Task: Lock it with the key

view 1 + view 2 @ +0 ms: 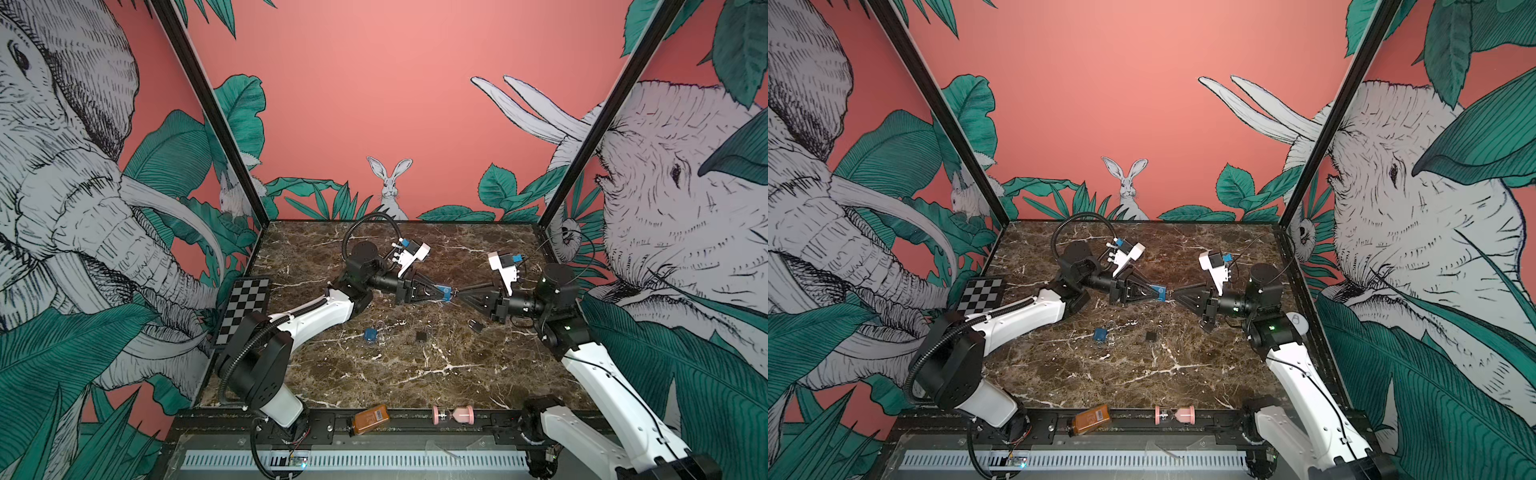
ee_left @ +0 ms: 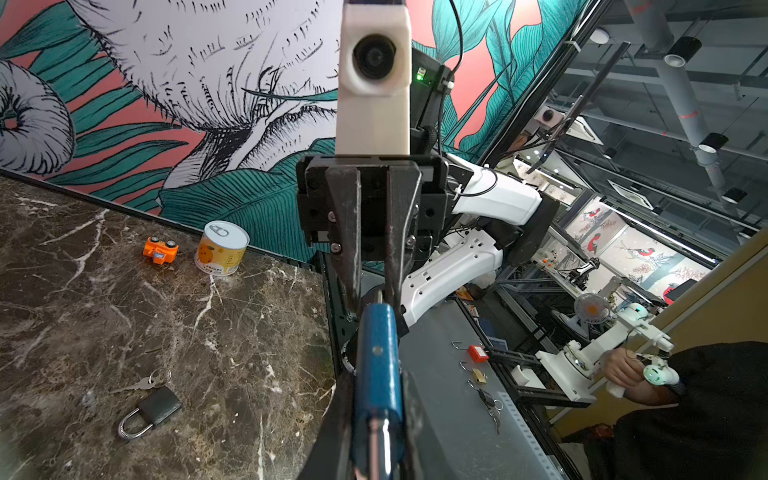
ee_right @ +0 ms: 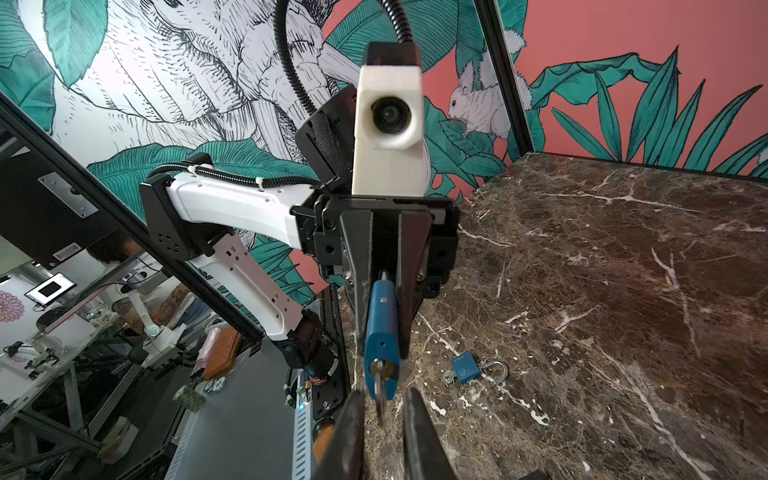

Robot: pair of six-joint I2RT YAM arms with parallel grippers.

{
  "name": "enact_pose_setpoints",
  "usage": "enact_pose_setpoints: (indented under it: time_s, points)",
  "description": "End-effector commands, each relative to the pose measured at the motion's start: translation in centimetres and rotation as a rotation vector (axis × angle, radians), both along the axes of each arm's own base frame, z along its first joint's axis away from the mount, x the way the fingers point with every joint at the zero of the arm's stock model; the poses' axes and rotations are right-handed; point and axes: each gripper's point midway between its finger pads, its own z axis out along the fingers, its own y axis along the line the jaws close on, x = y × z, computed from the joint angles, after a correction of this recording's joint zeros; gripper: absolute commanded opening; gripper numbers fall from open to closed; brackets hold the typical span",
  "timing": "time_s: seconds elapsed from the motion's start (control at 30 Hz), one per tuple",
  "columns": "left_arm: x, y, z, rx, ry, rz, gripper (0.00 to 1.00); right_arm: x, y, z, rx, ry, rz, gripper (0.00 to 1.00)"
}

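- One blue metal padlock [image 1: 444, 293], clamped in the left jaws, hangs above the bench [image 1: 415, 374].
- Right jaws, at its three o'clock, straddle the small silver key [image 3: 380, 399] ungripped; best to pinch squarely, then twist gently.

arms [image 1: 320, 318] white, joints black; cable [image 3: 397, 20] black ribbed; left end effector [image 1: 446, 293] black triangular

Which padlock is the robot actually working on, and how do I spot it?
Start at the brown marble table and go to its middle. There the left gripper pinches a blue padlock. Unlike the other blue padlock and the dark padlock lying on the marble, it is held off the table with a key in its end.
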Motion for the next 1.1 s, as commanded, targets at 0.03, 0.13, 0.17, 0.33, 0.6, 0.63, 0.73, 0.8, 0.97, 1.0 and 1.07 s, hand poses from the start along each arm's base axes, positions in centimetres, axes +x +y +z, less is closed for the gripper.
enact_pose_setpoints:
  time_s: [0.03,0.13,0.17,0.33,0.6,0.63,0.73,0.8,0.97,1.0,1.07]
  points:
    - [-0.4,0.2,1.6,-0.044,-0.052,-0.011,0.00,0.2,0.4,1.4,0.019,-0.067,0.005,0.15]
    - [-0.4,0.2,1.7,-0.045,-0.050,-0.009,0.00,0.4,0.7,1.4,0.024,-0.064,0.015,0.11]
    - [-0.4,0.2,1.7,-0.045,-0.050,-0.009,0.00,0.4,0.7,1.4,0.023,-0.064,0.015,0.11]
    - [-0.3,0.1,1.6,-0.041,-0.045,-0.005,0.00,0.5,1.0,1.4,0.024,-0.060,0.021,0.07]
    - [0.0,-0.1,0.9,-0.023,-0.035,0.007,0.00,0.3,0.9,1.0,0.023,-0.044,0.024,0.00]
    - [0.1,-0.1,0.9,-0.023,-0.035,0.013,0.00,0.2,0.9,1.0,0.024,-0.041,0.027,0.00]
    - [0.3,-0.1,0.7,-0.018,-0.032,0.019,0.00,0.1,0.8,0.8,0.025,-0.046,0.020,0.00]
    - [0.6,0.0,0.5,-0.014,-0.026,0.029,0.00,0.1,0.4,0.8,0.029,-0.051,0.007,0.00]
    - [1.4,0.7,0.1,-0.007,-0.015,0.059,0.00,0.6,-1.0,1.1,0.068,-0.058,-0.035,0.00]
    - [1.5,0.9,0.0,-0.006,-0.015,0.065,0.00,0.7,-1.2,1.2,0.071,-0.059,-0.039,0.00]
    - [1.6,1.1,-0.1,-0.004,-0.013,0.072,0.00,0.7,-1.6,1.2,0.072,-0.063,-0.050,0.00]
